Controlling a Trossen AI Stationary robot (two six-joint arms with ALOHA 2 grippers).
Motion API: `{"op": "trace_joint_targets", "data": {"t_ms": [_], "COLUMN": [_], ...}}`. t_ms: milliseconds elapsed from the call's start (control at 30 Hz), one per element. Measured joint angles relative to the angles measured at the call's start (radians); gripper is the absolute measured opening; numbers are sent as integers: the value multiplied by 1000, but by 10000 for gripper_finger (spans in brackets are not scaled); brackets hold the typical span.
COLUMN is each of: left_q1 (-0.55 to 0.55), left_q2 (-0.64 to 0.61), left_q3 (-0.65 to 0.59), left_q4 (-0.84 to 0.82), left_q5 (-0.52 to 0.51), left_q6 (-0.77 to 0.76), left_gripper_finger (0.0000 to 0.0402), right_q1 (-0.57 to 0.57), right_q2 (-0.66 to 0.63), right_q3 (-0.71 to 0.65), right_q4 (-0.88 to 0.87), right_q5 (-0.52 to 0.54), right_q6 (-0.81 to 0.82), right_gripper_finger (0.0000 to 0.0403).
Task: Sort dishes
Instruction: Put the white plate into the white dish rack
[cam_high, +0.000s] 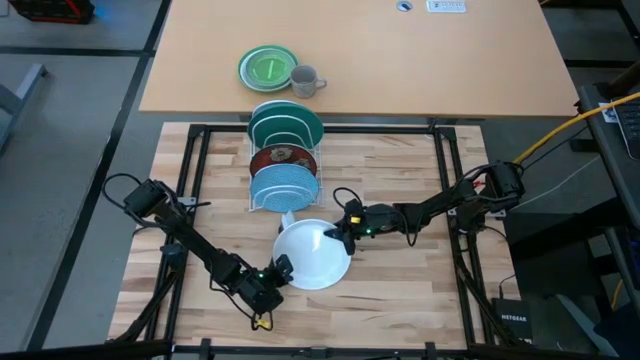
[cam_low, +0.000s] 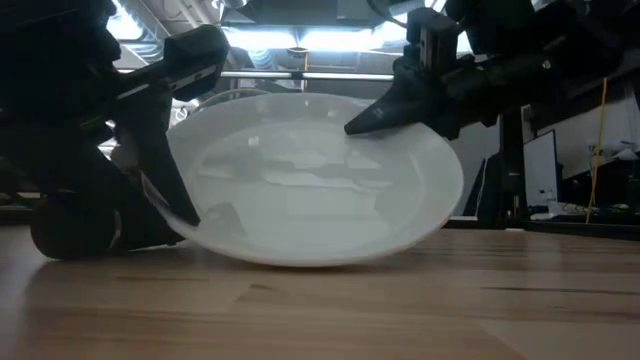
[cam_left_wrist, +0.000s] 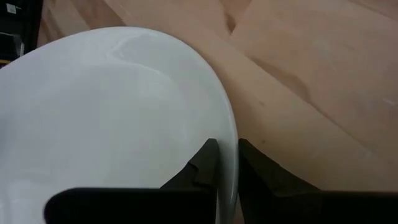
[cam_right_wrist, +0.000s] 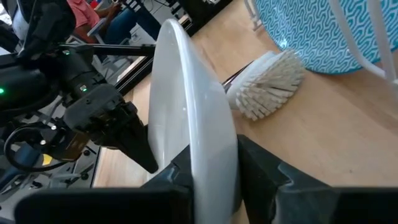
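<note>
The plain white plate (cam_high: 315, 258) stands tilted on the wooden table in front of the dish rack (cam_high: 285, 205), its hollow face toward the near edge in the low view (cam_low: 320, 190). My left gripper (cam_high: 280, 268) is shut on its near-left rim. My right gripper (cam_high: 335, 237) is closing on its far-right rim. The teal plate (cam_high: 287, 122), the dark red patterned plate (cam_high: 284, 158) and the light blue speckled plate (cam_high: 286, 186) stand on edge in the rack. My left gripper pinches the white plate's rim (cam_left_wrist: 229, 140) between its two fingers, one on the hollow face and one on the back, slanting down from the table's near-left. My right gripper is closing around the opposite rim (cam_right_wrist: 205, 134) the same way, slanting in from the right (cam_low: 360, 125). The plate is tilted, its lower rim (cam_low: 320, 258) on the table.
A white-bristled dish brush (cam_right_wrist: 270, 84) lies on the table between the rack and the white plate. On the far tabletop sit a small green plate (cam_high: 267, 68) and a grey mug (cam_high: 305, 81). A person in red shows beyond the table (cam_right_wrist: 84, 15).
</note>
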Motion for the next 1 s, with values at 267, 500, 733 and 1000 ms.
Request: {"op": "trace_joint_targets", "data": {"t_ms": [267, 500, 733, 1000], "left_q1": [0, -8, -42, -77], "left_q2": [0, 0, 4, 2], "left_q3": [0, 0, 38, 128], "left_q4": [-3, -4, -8, 4], "left_q5": [-6, -24, -28, -27], "left_q6": [-1, -83, -204, -250], "left_gripper_finger": [44, 75, 102, 91], "right_q1": [0, 3, 0, 0], "right_q2": [1, -10, -11, -11], "right_q3": [-1, -1, -1, -1], "right_q4": [0, 10, 15, 150], "right_q5": [20, 58, 60, 59], "right_q6": [3, -62, -79, -168], "right_gripper_finger": [74, 70, 68, 53]}}
